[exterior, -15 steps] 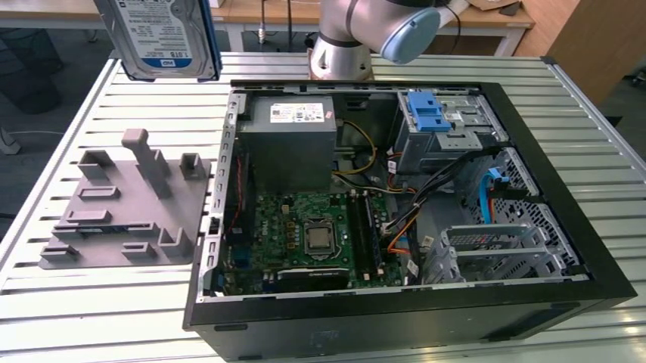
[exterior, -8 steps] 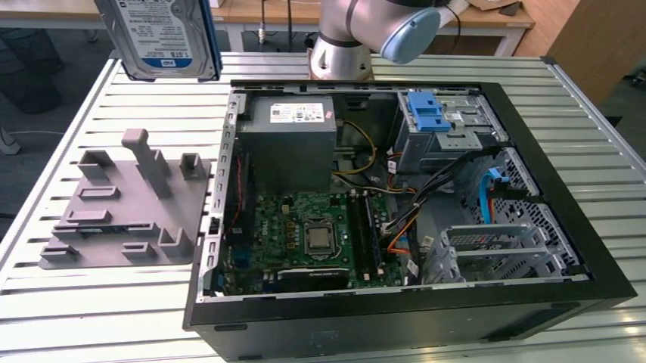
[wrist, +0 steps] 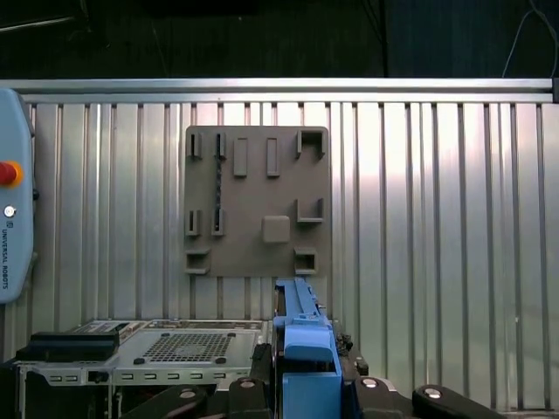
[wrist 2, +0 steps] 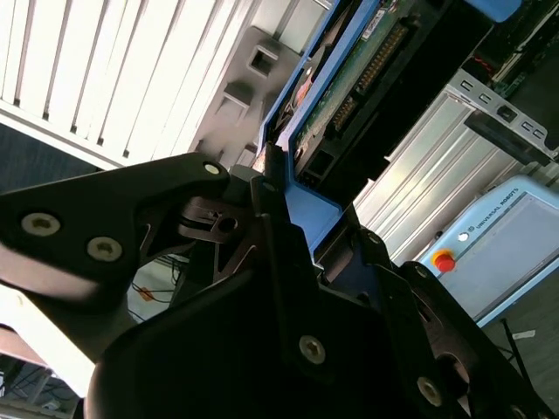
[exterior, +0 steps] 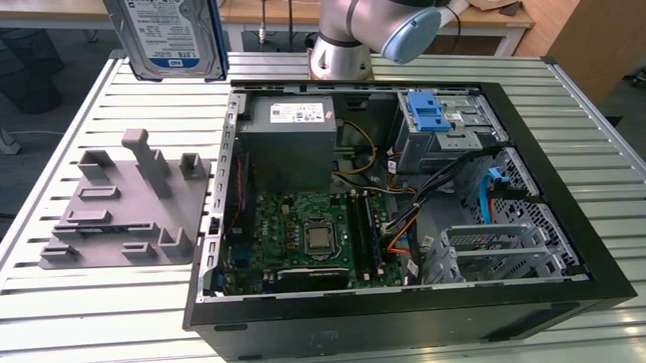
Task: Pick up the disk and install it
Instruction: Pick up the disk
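The disk (exterior: 166, 34), silver-grey with a blue-and-white label in a blue bracket, hangs upright in the air above the table's far corner at the exterior view's left. It is to the left of the open computer case (exterior: 565, 227). In the second wrist view my gripper (wrist 2: 288, 188) is shut on the disk's blue bracket (wrist 2: 307, 205), and the disk's green circuit board (wrist 2: 349, 78) faces the camera. In the first wrist view the bracket's edge (wrist: 301, 336) stands between my black fingers (wrist: 259, 362), high above the slatted table.
A grey fixture plate (exterior: 126, 204) with upright pegs lies at the exterior view's left of the case. Inside the case are a power supply (exterior: 293, 144), a motherboard (exterior: 313, 234) and a blue-latched drive cage (exterior: 439, 117). A teach pendant (wrist: 13, 218) lies at the table edge.
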